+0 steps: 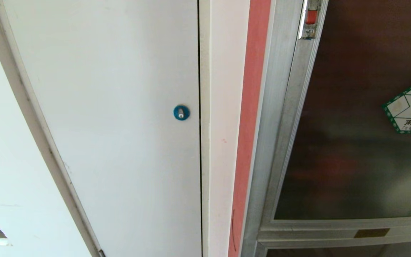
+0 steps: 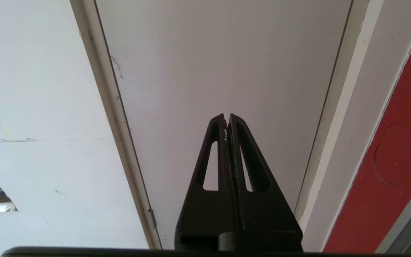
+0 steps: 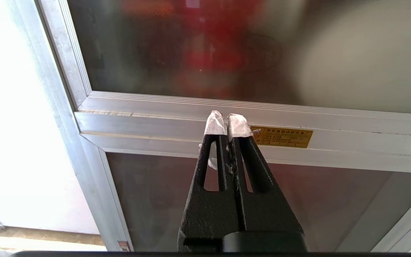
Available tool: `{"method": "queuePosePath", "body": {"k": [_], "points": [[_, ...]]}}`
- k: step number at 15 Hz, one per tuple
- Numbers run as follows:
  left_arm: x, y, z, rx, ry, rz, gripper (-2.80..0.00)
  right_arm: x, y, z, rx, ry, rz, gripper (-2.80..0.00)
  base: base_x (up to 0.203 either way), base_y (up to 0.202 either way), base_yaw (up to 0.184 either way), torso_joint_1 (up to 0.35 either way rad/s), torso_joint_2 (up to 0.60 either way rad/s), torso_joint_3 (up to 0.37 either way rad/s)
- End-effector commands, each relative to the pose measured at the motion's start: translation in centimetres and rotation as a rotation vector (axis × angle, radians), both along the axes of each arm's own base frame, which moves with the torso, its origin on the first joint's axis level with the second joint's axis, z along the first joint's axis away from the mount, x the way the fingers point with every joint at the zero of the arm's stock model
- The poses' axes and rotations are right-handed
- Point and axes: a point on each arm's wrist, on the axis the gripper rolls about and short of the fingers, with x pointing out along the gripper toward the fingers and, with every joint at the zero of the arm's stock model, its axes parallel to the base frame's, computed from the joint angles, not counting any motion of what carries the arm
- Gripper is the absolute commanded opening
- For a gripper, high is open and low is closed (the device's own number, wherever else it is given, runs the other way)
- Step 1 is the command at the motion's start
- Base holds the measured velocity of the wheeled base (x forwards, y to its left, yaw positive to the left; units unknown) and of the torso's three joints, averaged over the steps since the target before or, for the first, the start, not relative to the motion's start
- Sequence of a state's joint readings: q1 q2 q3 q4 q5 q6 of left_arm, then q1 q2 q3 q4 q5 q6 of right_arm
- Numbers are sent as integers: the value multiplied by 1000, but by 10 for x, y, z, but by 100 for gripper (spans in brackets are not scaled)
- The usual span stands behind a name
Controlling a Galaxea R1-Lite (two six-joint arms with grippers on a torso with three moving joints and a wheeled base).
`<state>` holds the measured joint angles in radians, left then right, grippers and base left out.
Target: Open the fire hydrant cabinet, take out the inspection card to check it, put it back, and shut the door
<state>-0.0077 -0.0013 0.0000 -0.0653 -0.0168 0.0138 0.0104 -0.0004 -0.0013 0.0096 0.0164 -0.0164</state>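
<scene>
The fire hydrant cabinet (image 1: 273,117) fills the right of the head view as a silver aluminium frame. Its dark glass door (image 1: 355,150) is closed, with a green-bordered white sticker (image 1: 410,107) and a small red latch (image 1: 311,16) at the top. The inspection card is out of view. My right gripper (image 3: 226,122) is shut and holds nothing; its white-wrapped fingertips (image 3: 215,123) point at the door's lower aluminium rail (image 3: 155,119). Red shapes show blurred behind the glass (image 3: 209,46). My left gripper (image 2: 226,118) is shut and empty, facing a plain white door (image 2: 227,53).
A plain white door (image 1: 120,125) with a blue round lock (image 1: 181,112) takes up the left and middle of the head view. A red strip (image 1: 250,125) runs between it and the cabinet. A gold nameplate (image 3: 282,136) sits on the rail, above a second dark glass panel (image 3: 334,200).
</scene>
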Motion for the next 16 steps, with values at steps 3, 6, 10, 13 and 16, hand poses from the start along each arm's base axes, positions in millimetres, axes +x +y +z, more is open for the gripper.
{"method": "queuePosePath", "body": {"k": [3,6,10,13,16], "points": [[2,0,-7,0,25,0,-280,0,0,0,1,0,1,-280,0,0,0,0,0,0],[2,0,-7,0,25,0,-280,0,0,0,1,0,1,-280,0,0,0,0,0,0],[2,0,-7,0,25,0,-280,0,0,0,1,0,1,-280,0,0,0,0,0,0],[2,0,-7,0,25,0,-280,0,0,0,1,0,1,-280,0,0,0,0,0,0],[2,0,-7,0,25,0,-280,0,0,0,-1,1,1,-280,0,0,0,0,0,0]]}}
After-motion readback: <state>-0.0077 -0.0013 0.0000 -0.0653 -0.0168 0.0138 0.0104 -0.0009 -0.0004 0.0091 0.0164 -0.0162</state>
